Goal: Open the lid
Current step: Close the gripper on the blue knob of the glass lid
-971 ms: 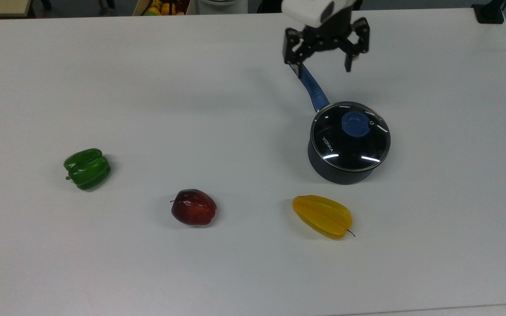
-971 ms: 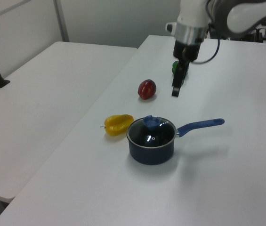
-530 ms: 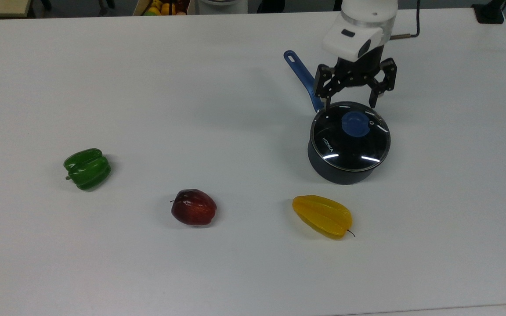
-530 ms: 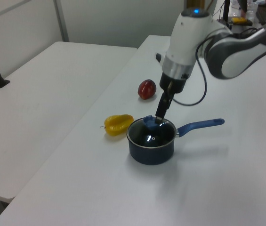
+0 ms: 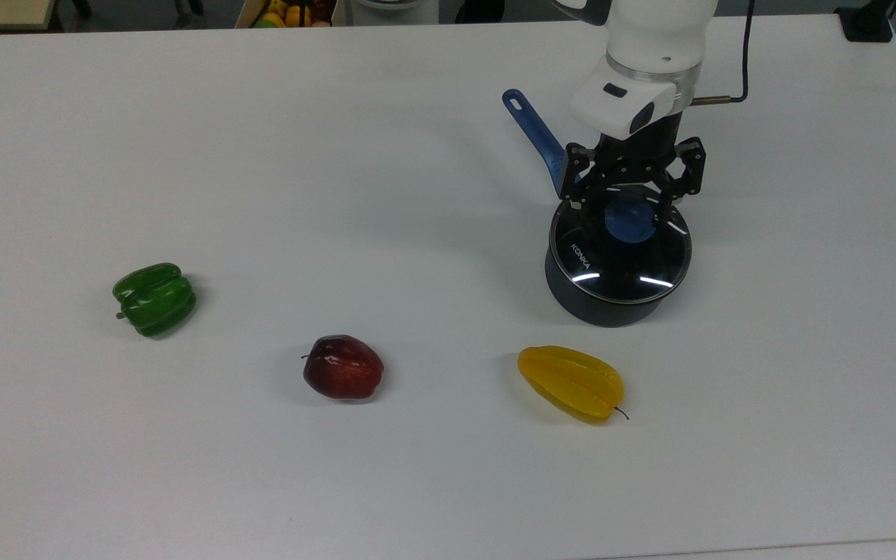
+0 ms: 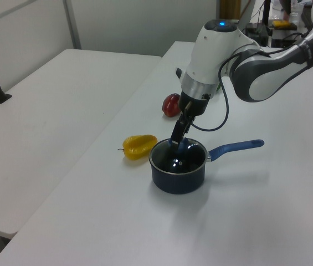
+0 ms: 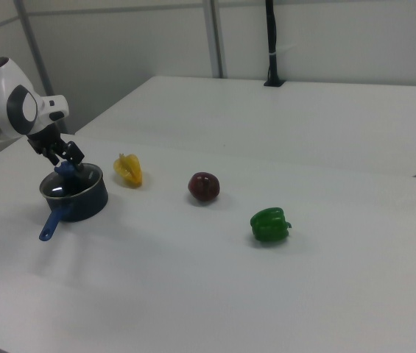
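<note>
— Where's the gripper (image 5: 628,204)?
— Right over the lid (image 5: 619,250), fingers spread either side of the blue knob (image 5: 631,218); whether they touch it, hard to say.
— And the lid?
— Seated on the saucepan (image 5: 602,305) (handle pointing to the top view's upper left); starfruit (image 5: 571,383) just beside, apple (image 5: 343,367) and green pepper (image 5: 155,299) further off.

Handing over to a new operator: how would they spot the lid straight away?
On the white table, find the dark saucepan with the blue handle, under the arm's gripper. The round clear glass lid sits on it; its blue centre knob and "KONKA" print mark it.
</note>
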